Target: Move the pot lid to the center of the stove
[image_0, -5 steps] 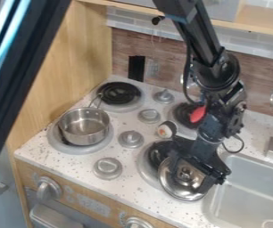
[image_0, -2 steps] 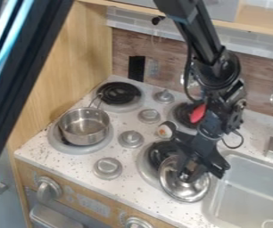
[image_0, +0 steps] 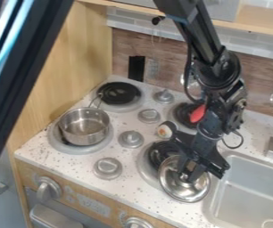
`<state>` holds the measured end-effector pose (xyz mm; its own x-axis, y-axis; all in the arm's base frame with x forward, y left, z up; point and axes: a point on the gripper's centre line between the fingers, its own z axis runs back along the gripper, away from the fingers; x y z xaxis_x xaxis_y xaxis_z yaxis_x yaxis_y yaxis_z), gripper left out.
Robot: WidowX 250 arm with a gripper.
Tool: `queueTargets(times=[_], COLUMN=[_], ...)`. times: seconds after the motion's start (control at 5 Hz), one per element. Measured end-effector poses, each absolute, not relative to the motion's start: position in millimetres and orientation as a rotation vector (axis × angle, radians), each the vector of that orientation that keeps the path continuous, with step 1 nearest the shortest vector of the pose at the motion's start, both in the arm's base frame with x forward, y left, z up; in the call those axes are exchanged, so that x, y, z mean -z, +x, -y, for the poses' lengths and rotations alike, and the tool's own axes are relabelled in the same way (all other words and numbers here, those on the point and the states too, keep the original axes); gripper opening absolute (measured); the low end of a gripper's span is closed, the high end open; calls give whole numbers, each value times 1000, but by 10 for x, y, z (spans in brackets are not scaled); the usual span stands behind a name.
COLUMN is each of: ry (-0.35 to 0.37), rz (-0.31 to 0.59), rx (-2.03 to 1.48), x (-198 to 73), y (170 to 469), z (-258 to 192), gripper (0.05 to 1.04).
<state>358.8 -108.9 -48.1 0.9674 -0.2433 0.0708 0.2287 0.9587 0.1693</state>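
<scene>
Beside the pale grey sink (image_0: pixel 207 211), a shiny round steel pot lid (image_0: pixel 177 192) overlaps the near black burner (image_0: pixel 159 150), close to the speckled white worktop's (image_0: pixel 140 190) front edge, with the black gripper's (image_0: pixel 188 177) fingers drawn narrow around its knob. Well apart, across two silver stove knobs (image_0: pixel 130 139), an open stainless steel saucepan (image_0: pixel 86 135) sits on another burner (image_0: pixel 101 148).

The speckled white tabletop (image_0: pixel 140 189) bears round burners (image_0: pixel 120 93), grey knobs (image_0: pixel 130 138), a small round toy (image_0: pixel 164 131); one burner holds a pot (image_0: pixel 84 128).
</scene>
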Motion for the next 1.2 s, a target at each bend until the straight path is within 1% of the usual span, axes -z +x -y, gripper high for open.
queueTargets(times=[0.2, 0.4, 0.6, 0.8, 1.0, 1.2], ry=[154, 119, 93, 82, 70, 49], rz=[108, 219, 249, 262, 339, 411], rx=[207, 129, -2, -72, -146, -233], x=[392, 18, -54, -73, -176, -198], y=[3566, 3765, 3892, 3955, 4128, 4239], z=[1006, 848, 428, 135, -169, -439], gripper=[241, 241, 241, 241, 241, 241])
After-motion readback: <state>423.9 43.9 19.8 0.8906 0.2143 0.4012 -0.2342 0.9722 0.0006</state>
